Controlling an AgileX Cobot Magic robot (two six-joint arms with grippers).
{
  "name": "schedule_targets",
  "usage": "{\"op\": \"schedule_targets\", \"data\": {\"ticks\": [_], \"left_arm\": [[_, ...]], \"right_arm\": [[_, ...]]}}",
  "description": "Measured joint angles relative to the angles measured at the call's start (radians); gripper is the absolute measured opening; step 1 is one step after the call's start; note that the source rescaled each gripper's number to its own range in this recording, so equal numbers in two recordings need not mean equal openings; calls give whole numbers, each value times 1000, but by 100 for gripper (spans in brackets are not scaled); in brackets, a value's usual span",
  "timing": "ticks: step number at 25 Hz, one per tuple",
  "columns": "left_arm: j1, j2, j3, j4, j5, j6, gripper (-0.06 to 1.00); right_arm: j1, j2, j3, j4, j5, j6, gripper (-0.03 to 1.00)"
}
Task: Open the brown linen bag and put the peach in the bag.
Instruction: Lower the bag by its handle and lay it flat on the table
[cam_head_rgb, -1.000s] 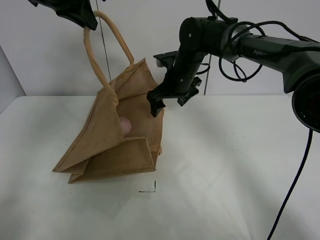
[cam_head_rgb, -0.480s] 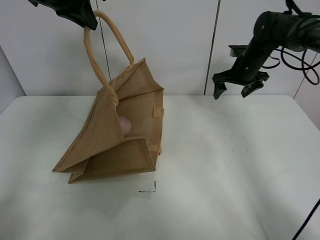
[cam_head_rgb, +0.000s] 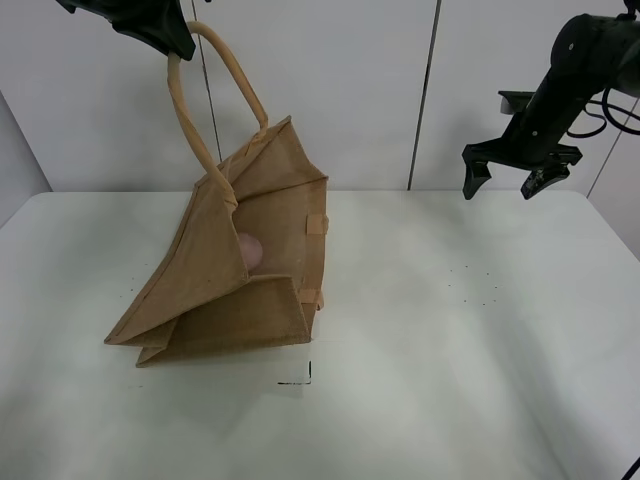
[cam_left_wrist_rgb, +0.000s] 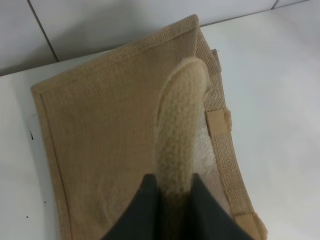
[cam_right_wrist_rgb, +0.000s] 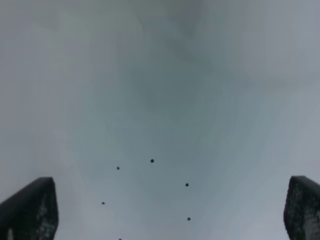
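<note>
The brown linen bag (cam_head_rgb: 235, 290) stands tilted on the white table (cam_head_rgb: 450, 380), its mouth held open toward the right. My left gripper (cam_head_rgb: 172, 42) at the top left is shut on one beige loop handle (cam_head_rgb: 190, 120) and holds it up. In the left wrist view the fingers (cam_left_wrist_rgb: 145, 210) pinch the handle (cam_left_wrist_rgb: 180, 130) above the bag's panel (cam_left_wrist_rgb: 110, 145). The pink peach (cam_head_rgb: 250, 250) lies inside the bag. My right gripper (cam_head_rgb: 509, 186) is open and empty, high at the far right, well clear of the bag. Its fingertips (cam_right_wrist_rgb: 30, 210) frame bare table.
A small black corner mark (cam_head_rgb: 300, 378) is on the table in front of the bag. Small dark specks (cam_head_rgb: 475, 285) dot the table's right side. A grey wall with a vertical seam (cam_head_rgb: 425, 100) stands behind.
My right gripper has pulled out of the bag's mouth and moved far to the right, empty. The peach stays in the bag. The left gripper has not moved.
</note>
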Motion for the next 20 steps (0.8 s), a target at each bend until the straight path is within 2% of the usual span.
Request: {"op": "schedule_targets", "data": {"ticks": [4,7,20], "left_arm": [[0,0,0,0,0,0,0],[0,0,0,0,0,0,0],[0,0,0,0,0,0,0]], "right_arm": [[13,-92,52,-2,-1,0,100],[15,-196,163,-2,-1,0,100],[15,-863,1033,-4,-9,0,100]]}}
